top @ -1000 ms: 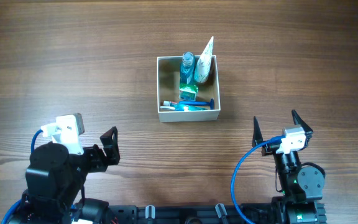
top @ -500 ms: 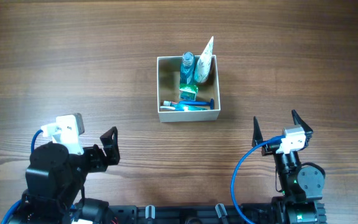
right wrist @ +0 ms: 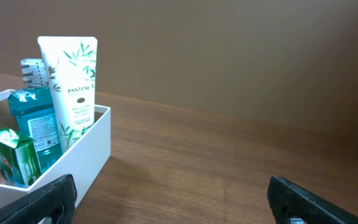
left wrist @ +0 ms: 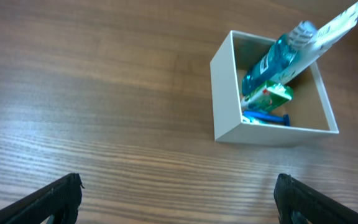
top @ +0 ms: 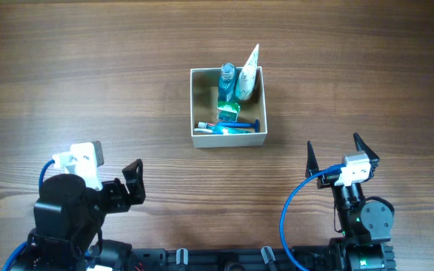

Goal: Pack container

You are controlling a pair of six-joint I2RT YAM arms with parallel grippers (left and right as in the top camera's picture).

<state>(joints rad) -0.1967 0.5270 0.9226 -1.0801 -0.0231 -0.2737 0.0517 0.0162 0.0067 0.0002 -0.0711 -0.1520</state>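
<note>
Pulled back slightly toward the near edge since a second ago: left jaws, gaping wide, gripping nothing. Right jaws equally wide, likewise unladen. Farther out, mid-bench (top: pixel 89 75) and well apart from both: container (top: pixel 228 139), holding blue mouthwash bottle (top: pixel 226 81), white Pantene tube (top: pixel 249 75) and green-and-white carton (top: pixel 228 113) crowded toward its right side.

Overhead camera looks straight down on the desk (top: pixel 89 60) from well above. Left wrist camera tilts down from nearer; right wrist camera sits low, near level. All three share the container (top: pixel 228 139).
</note>
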